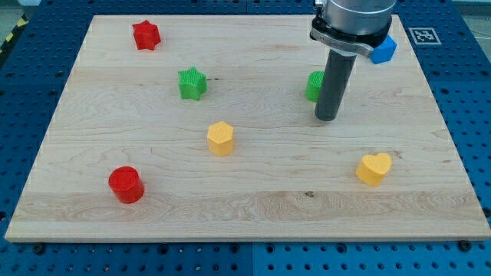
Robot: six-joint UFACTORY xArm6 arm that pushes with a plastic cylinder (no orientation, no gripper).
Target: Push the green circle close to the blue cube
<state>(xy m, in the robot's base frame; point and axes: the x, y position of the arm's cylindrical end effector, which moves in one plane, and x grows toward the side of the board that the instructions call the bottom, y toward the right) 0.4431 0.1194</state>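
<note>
The green circle (314, 86) stands on the wooden board at the upper right, partly hidden behind my rod, with only its left side showing. The blue cube (383, 50) sits near the board's top right corner, partly hidden by the arm's head. My tip (326, 118) rests on the board just below and slightly right of the green circle, close to it; I cannot tell if they touch. The blue cube lies up and to the right of the tip.
A green star (192, 83) is left of centre. A red star (145, 34) sits at top left, a red cylinder (126, 185) at bottom left. A yellow hexagon (220, 139) is at centre, a yellow heart (374, 169) at lower right. The board's right edge (453, 146) is near.
</note>
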